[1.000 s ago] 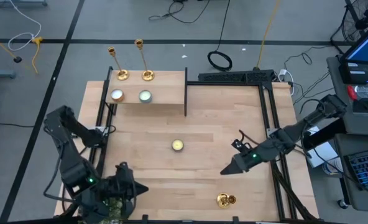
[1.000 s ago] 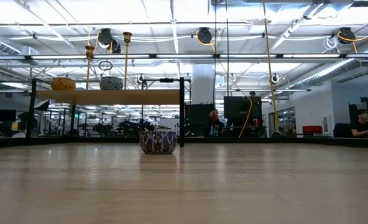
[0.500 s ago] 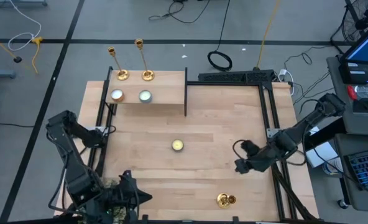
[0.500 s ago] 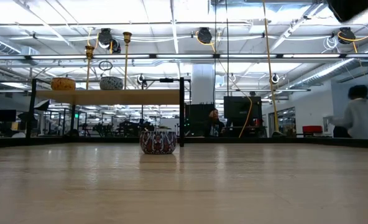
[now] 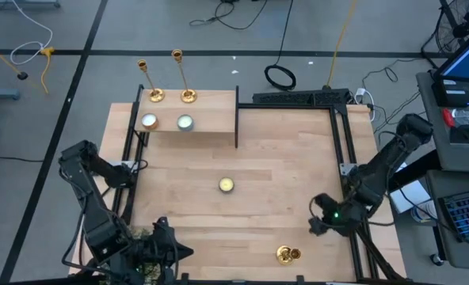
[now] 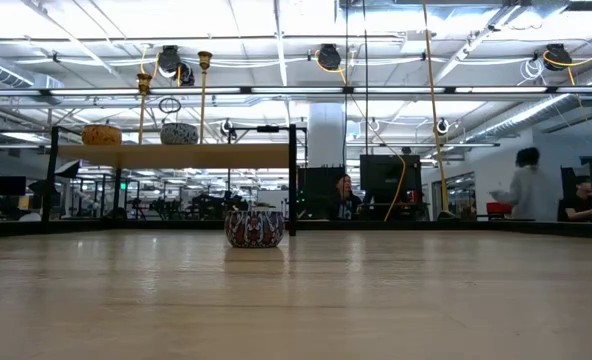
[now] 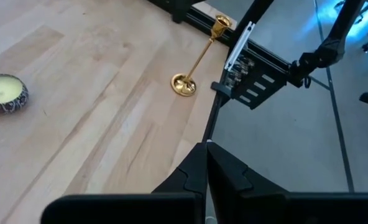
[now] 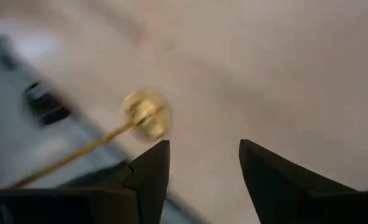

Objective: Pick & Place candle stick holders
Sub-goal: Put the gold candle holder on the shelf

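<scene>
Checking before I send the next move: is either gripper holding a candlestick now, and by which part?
Nothing is held. The right gripper is open near the standing candlestick; the left gripper is shut on nothing.

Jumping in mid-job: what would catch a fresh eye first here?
Two gold candle stick holders stand upright on the raised shelf at the table's far left. A third candlestick stands alone near the front right edge, with the right gripper open just beside it. The left gripper waits shut at the front left.
</scene>
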